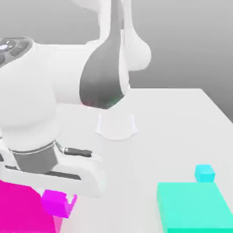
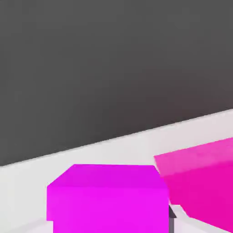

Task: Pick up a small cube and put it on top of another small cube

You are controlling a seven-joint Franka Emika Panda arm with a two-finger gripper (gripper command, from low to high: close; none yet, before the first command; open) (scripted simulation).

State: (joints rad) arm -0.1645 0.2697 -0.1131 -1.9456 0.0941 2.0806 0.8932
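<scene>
Cube in the grip, by the look of it: the small magenta cube (image 1: 55, 203) sits right under the hand, low at the exterior view's left, and the fingers (image 1: 61, 203) are closed down on it, as far in as it lets them go. From the hand view that same cube (image 2: 108, 198) sits right up against the camera, with a dark sliver of one finger peeking out at its edge. Just beside it is the big magenta box (image 1: 20, 209), so close that I can't tell whether the two are touching. The target side lies well apart, across the white table (image 1: 182, 132) toward the exterior view's right: a small cyan cube (image 1: 205, 173) behind a wide teal slab (image 1: 195, 207). So the coming move, I'd judge, is a lift and a long sideways carry. The bulky arm hides much of the hand, and the picture's lower edge cuts off both box and slab
</scene>
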